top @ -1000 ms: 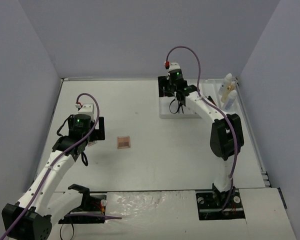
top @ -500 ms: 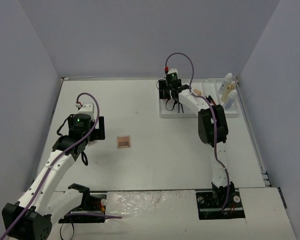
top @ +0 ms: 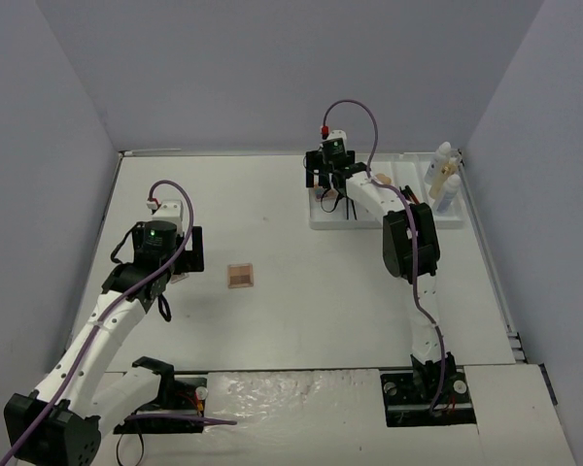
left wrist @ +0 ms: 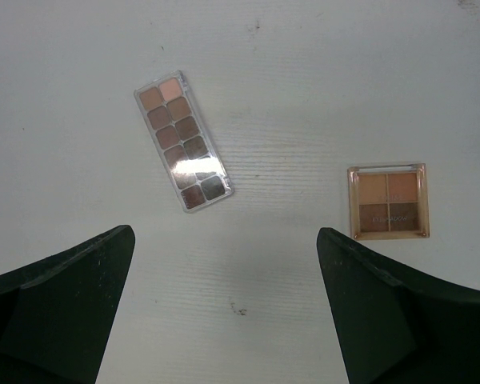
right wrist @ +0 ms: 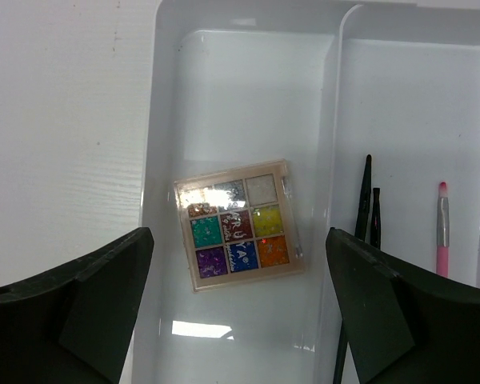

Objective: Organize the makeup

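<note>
A colourful nine-pan eyeshadow palette (right wrist: 236,224) lies flat and free in the left compartment of the white tray (right wrist: 336,96). My right gripper (right wrist: 238,234) hovers above it, open, jaws wide on either side and not touching it. In the neighbouring compartment lie thin black pencils (right wrist: 364,200) and a pink one (right wrist: 442,228). On the bare table, a long brown-toned palette (left wrist: 184,142) and a square four-pan palette (left wrist: 388,202) lie below my left gripper (left wrist: 224,240), which is open and empty. From above, the square palette (top: 240,277) sits right of the left gripper (top: 178,270).
The tray (top: 389,221) stands at the back right of the table, with the right gripper (top: 328,190) over its left end. White and amber bottles (top: 443,180) stand upright at its right end, close to the right wall.
The right gripper's jaws have widened and the colourful palette now lies loose in the tray. The right arm folded in toward the tray. The left arm has not moved.
</note>
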